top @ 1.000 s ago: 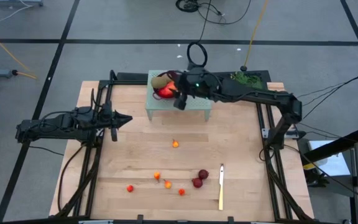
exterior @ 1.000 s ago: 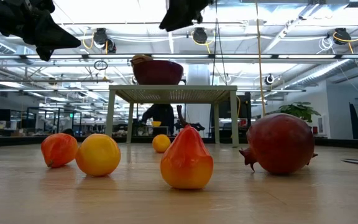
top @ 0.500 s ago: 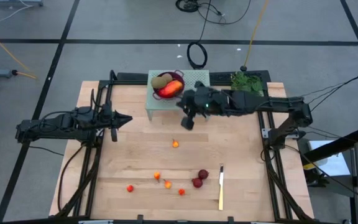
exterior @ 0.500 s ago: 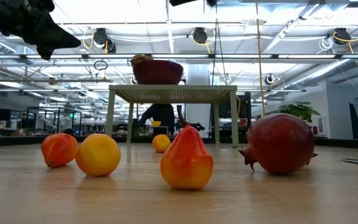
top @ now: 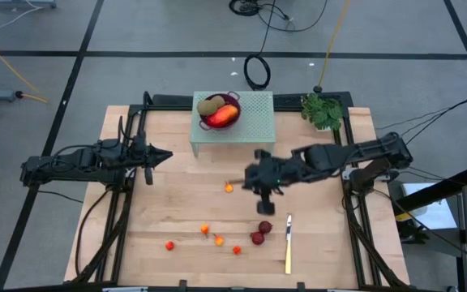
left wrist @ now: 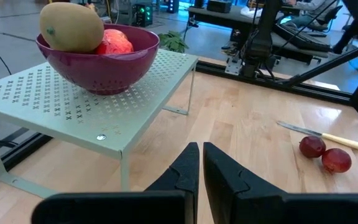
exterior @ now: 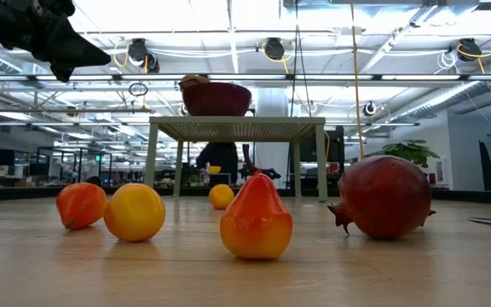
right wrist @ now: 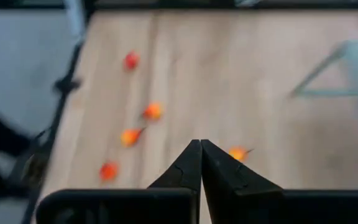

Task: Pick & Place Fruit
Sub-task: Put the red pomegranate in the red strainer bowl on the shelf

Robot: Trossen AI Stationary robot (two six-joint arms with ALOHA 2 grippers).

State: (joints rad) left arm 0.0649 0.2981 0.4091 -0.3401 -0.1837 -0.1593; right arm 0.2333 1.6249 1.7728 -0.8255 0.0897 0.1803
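Observation:
A purple bowl point(top: 220, 114) stands on a pale green perforated stand point(top: 250, 130) at the table's far side. It holds a brown-green oval fruit point(left wrist: 71, 26) and a red-orange fruit point(left wrist: 114, 42). Several small orange fruits point(top: 205, 229) and two dark red round ones point(top: 265, 228) lie near the front edge, and one orange fruit point(top: 229, 188) lies mid-table. My right gripper point(top: 266, 204) hangs shut and holding nothing above the table's middle, just right of that fruit point(right wrist: 237, 153). My left gripper point(top: 165, 156) waits shut at the left.
A yellow-handled knife point(top: 289, 246) lies right of the dark red fruits. A green leafy plant point(top: 323, 110) sits at the far right corner. Black frame rails point(top: 128, 203) run along both sides of the table. Bare wood lies between the stand and the scattered fruit.
My right gripper has swung away from above the bowl toward the table's near edge and now hangs over the table's middle, tipped further down. It has gone out of the low view. The red-orange fruit stays in the bowl.

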